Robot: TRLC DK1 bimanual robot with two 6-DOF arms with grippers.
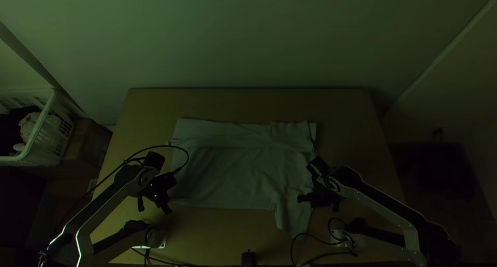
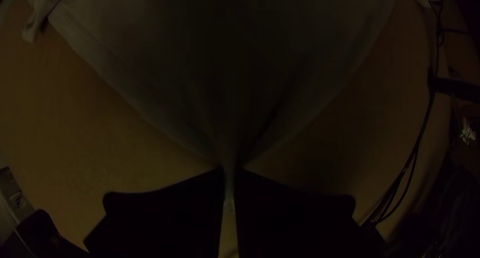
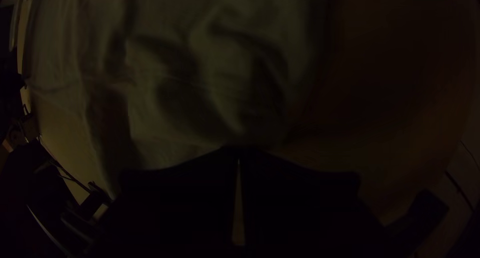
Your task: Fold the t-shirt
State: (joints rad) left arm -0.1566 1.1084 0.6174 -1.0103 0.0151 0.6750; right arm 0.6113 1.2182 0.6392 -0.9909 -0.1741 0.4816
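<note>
1 t-shirt (image 1: 233,174), centre of frame, upper strip turned over. Left gripper (image 2: 229,173): jaws nearly closed, pinching the t-shirt. Right gripper (image 3: 239,152): jaws closed, apparently gripping it too. We should lift both evenly, fabric taut.

White basket (image 1: 47,135) — left of wooden table (image 1: 341,106)
</note>
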